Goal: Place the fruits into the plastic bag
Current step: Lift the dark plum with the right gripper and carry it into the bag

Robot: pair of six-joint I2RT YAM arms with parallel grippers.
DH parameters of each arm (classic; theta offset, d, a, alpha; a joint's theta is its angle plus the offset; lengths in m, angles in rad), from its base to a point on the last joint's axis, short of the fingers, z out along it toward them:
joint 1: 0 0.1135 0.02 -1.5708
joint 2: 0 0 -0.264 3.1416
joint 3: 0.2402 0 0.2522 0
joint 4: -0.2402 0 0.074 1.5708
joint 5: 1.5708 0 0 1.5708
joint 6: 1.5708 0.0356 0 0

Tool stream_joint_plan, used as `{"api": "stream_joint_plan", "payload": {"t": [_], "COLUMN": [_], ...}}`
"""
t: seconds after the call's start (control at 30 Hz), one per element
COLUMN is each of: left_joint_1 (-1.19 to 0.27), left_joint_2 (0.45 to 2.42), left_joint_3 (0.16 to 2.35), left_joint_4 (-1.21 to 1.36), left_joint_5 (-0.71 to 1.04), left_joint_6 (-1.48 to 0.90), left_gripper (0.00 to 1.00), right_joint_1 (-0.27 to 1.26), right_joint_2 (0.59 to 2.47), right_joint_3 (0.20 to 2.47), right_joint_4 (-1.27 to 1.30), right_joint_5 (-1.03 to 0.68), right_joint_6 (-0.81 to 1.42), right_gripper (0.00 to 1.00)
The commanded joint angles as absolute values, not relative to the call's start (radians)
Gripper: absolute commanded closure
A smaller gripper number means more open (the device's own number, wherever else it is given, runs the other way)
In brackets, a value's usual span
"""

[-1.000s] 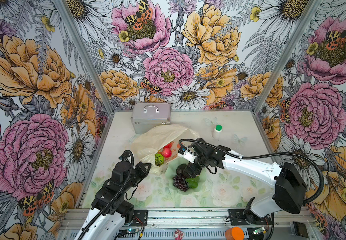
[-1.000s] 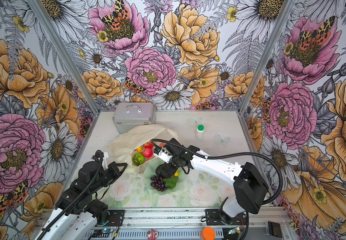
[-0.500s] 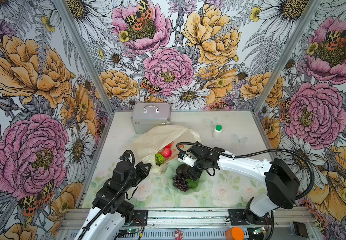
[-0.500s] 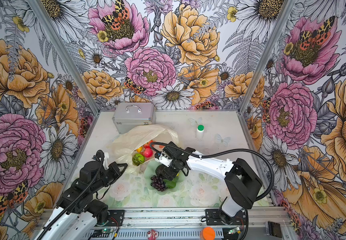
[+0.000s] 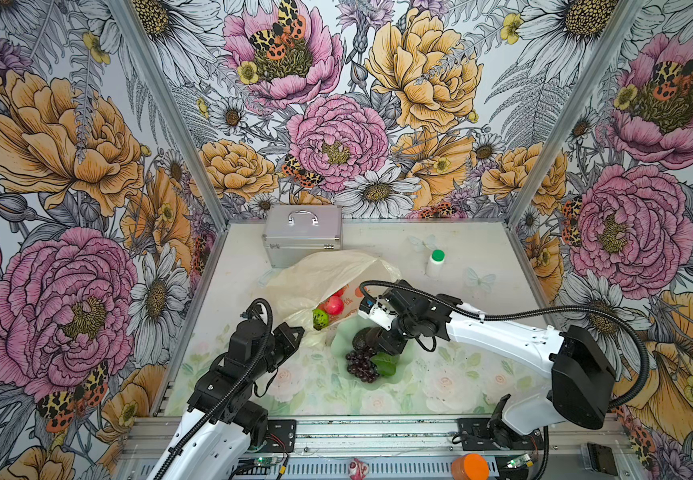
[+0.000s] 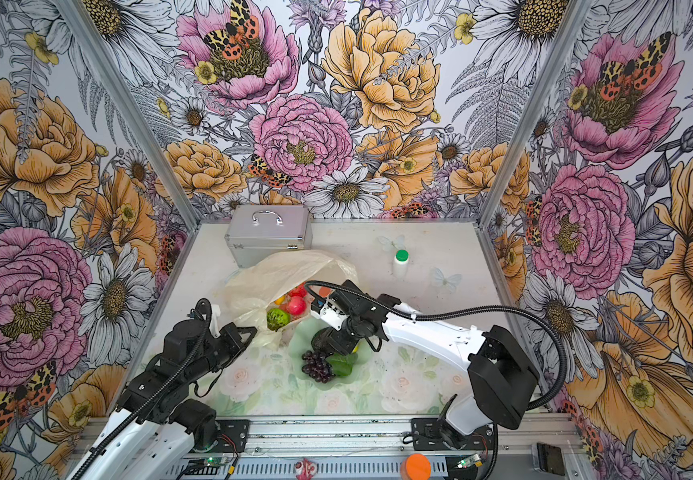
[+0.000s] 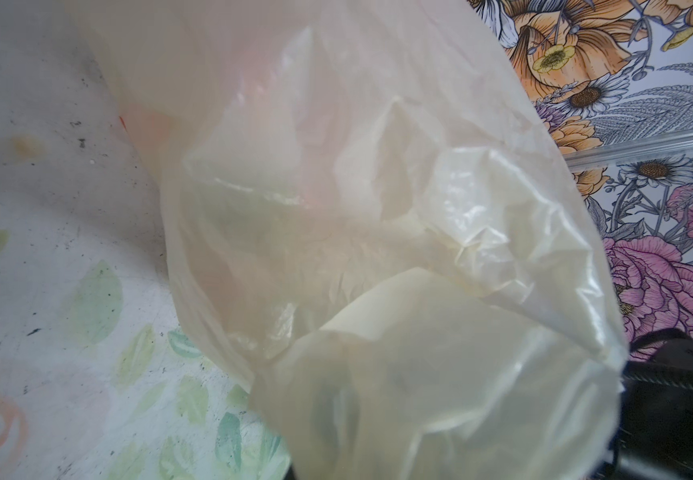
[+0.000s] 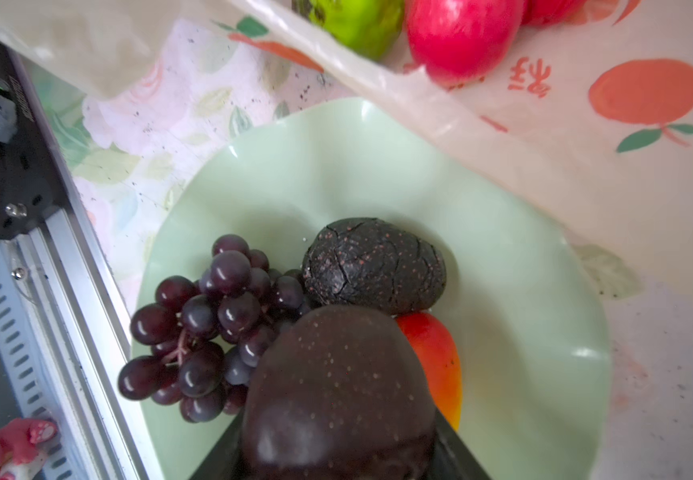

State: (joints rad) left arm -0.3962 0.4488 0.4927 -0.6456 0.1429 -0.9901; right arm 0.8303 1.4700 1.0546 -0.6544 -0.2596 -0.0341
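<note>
Avocado [image 8: 336,390]: smooth, dark brown, speckled; in the pale green scalloped bowl [image 8: 503,316], partly hiding the grape bunch [image 8: 203,328] and a mango [image 8: 436,361], just beside a cracked black fruit [image 8: 374,266].
Handling: probably light, stiff and hollow. Glossy skin likely slippery, so best taken across the broad belly, not the tapering end.
Right gripper [image 5: 374,338]: down in the bowl, fingers [image 8: 214,457] flanking the avocado on both sides; firm squeeze or a sliver of gap, cannot tell.
Neighbours: grapes close enough to snag or drag along on a lift.
Plastic bag [image 5: 320,274]: crinkly and limp, lying on the worktop [image 5: 440,374] with its edge over the bowl's rim and its mouth facing the bowl. Red-pink apple [image 5: 333,305] and bumpy green ball [image 5: 320,319] just inside the mouth.
Left gripper [image 5: 293,332]: fingers closed, seemingly pinching the bag's near rim; film draped across the left wrist view.
Risk: thin film apt to sag over the mouth if released.
</note>
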Motion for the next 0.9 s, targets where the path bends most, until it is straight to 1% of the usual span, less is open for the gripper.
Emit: {"api": "stream_joint_plan", "payload": {"t": [0.0, 0.07, 0.17, 0.23, 0.33, 0.43, 0.5, 0.73, 0.87], "left_joint_1": [-0.389, -0.389, -0.389, -0.389, -0.389, -0.390, -0.392, -0.395, -0.399], "left_joint_2": [0.456, 0.459, 0.462, 0.463, 0.459, 0.457, 0.458, 0.472, 0.487], "left_joint_3": [0.477, 0.479, 0.484, 0.485, 0.487, 0.488, 0.490, 0.503, 0.518], "left_joint_4": [-0.608, -0.604, -0.600, -0.600, -0.601, -0.600, -0.600, -0.598, -0.592], "left_joint_5": [0.131, 0.131, 0.129, 0.133, 0.136, 0.138, 0.140, 0.142, 0.139], "left_joint_6": [-0.993, -0.991, -0.989, -0.989, -0.989, -0.990, -0.989, -0.982, -0.983], "left_gripper": [1.00, 1.00, 1.00, 1.00, 1.00, 1.00, 1.00, 1.00, 1.00], "right_joint_1": [0.811, 0.799, 0.746, 0.731, 0.727, 0.727, 0.727, 0.721, 0.725], "right_joint_2": [1.393, 1.359, 1.306, 1.283, 1.277, 1.301, 1.328, 1.456, 1.541], "right_joint_3": [1.069, 1.069, 1.054, 1.032, 1.000, 0.997, 1.007, 1.003, 1.027], "right_joint_4": [-0.641, -0.625, -0.560, -0.467, -0.321, -0.216, -0.176, 0.021, 0.071], "right_joint_5": [-0.302, -0.348, -0.416, -0.454, -0.454, -0.394, -0.349, -0.163, -0.074], "right_joint_6": [0.016, 0.065, 0.221, 0.383, 0.636, 0.832, 0.912, 1.159, 1.239], "right_gripper": [0.57, 0.57, 0.57, 0.57, 0.57, 0.57, 0.57, 0.57, 0.57]}}
